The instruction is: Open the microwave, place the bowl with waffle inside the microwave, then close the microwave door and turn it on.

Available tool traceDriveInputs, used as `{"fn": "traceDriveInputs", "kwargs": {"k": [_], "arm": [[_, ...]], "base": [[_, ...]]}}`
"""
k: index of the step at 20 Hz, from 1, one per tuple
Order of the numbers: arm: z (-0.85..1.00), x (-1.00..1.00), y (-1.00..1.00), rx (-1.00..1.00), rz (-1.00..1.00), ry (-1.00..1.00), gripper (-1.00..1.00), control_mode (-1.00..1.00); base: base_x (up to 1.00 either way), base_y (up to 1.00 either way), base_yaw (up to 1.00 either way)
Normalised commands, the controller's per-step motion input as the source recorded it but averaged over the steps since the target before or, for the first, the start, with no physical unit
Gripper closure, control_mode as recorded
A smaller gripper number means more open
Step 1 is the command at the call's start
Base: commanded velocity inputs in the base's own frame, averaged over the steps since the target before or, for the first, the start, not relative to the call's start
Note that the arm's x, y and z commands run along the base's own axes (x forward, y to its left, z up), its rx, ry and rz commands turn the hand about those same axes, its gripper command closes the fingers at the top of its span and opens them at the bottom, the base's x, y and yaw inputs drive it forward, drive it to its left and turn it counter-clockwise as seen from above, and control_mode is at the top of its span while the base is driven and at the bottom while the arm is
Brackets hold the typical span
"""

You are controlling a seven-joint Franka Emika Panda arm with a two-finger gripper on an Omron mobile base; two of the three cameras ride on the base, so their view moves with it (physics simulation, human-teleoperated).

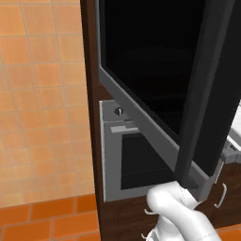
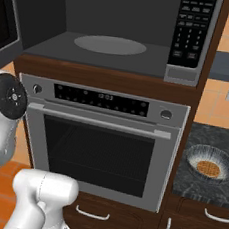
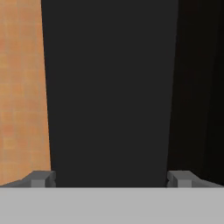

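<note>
- The jaws (image 3: 111, 178) stand wide apart with nothing between them, straddling a dark upright slab, apparently the edge of the microwave door (image 1: 155, 66), presumably to push it wider.
- The microwave (image 2: 116, 31) at 12 o'clock in the right base view is open, its glass turntable (image 2: 110, 45) bare, ready for the food.
- The door hangs swung out at 9 o'clock of the cavity.
- The bowl with waffle (image 2: 209, 165) waits on the dark bench (image 2: 198, 189) at 4 o'clock, well apart from the arm.
- The silver oven (image 2: 101, 137) sits directly under the microwave.
</note>
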Motion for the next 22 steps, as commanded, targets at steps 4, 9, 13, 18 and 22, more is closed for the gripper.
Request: {"fn": "traceDriveInputs", "kwargs": {"k": [4, 9, 13, 18, 22], "arm": [[0.00, 0.43, 0.63, 0.00, 0.00, 0.00, -1.00, -1.00], [0.00, 0.28, 0.51, 0.00, 0.00, 0.00, -1.00, -1.00], [0.00, 0.00, -0.40, 0.00, 0.00, -0.10, -1.00, -1.00], [0.18, -0.10, -1.00, 0.00, 0.00, -0.09, -1.00, -1.00], [0.14, 0.00, -1.00, 0.00, 0.00, -0.02, -1.00, -1.00]], "base": [[0.00, 0.00, 0.00], [0.00, 0.00, 0.00], [0.00, 0.00, 0.00], [0.00, 0.00, 0.00], [0.00, 0.00, 0.00]]}}
